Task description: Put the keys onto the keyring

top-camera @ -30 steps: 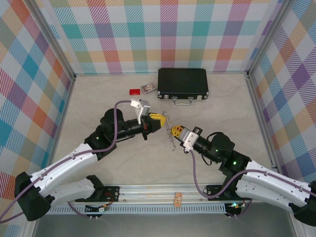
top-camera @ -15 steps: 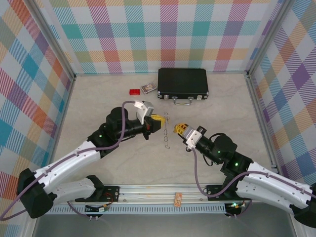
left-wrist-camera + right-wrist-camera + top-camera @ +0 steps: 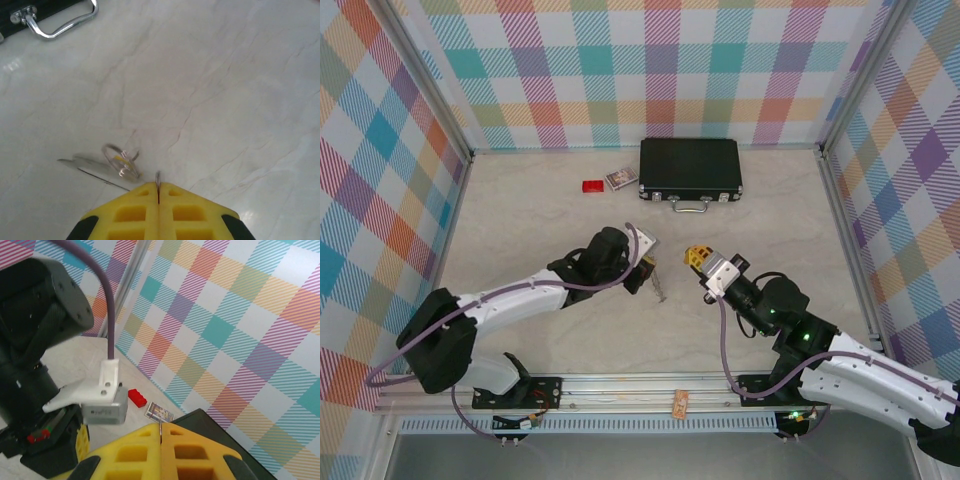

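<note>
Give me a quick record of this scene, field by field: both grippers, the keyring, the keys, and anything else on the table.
left gripper: shut, tip right at the keyring; whether it grips it cannot be told
right gripper: shut, to the keyring's right, apart from it
keyring: thin grey loop just off the left fingertips
keys: small metal bits, one yellowish, too blurred to say if threaded
black case: closed, far side, handle facing the arms
red block: left of the case
</note>
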Robot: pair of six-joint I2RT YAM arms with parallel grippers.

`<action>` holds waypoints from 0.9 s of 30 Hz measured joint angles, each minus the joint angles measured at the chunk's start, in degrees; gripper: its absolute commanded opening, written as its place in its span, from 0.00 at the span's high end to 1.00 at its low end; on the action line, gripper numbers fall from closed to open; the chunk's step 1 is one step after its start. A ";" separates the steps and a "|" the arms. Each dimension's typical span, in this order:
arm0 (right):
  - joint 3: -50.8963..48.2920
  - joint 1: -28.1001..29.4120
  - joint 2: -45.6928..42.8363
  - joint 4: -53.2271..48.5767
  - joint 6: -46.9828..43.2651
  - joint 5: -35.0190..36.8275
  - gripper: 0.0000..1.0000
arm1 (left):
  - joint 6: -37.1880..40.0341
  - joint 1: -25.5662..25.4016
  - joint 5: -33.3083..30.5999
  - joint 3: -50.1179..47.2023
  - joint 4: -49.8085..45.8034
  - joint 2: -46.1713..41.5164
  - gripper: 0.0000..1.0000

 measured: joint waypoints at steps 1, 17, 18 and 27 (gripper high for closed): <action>0.00 -0.11 -0.02 0.02 0.00 0.22 1.00 | 0.61 -0.15 -0.66 0.07 0.35 0.33 1.00; -0.59 -0.33 -1.09 0.07 0.42 1.29 1.00 | 6.97 -0.24 -6.29 0.68 -13.07 -9.22 1.00; -0.59 -0.33 -1.09 0.07 0.42 1.29 1.00 | 7.74 -0.24 -6.40 1.09 -15.04 -10.01 1.00; -0.87 -0.33 -2.25 0.02 1.57 1.31 1.00 | 16.76 -0.24 -5.03 12.52 -33.27 -1.51 1.00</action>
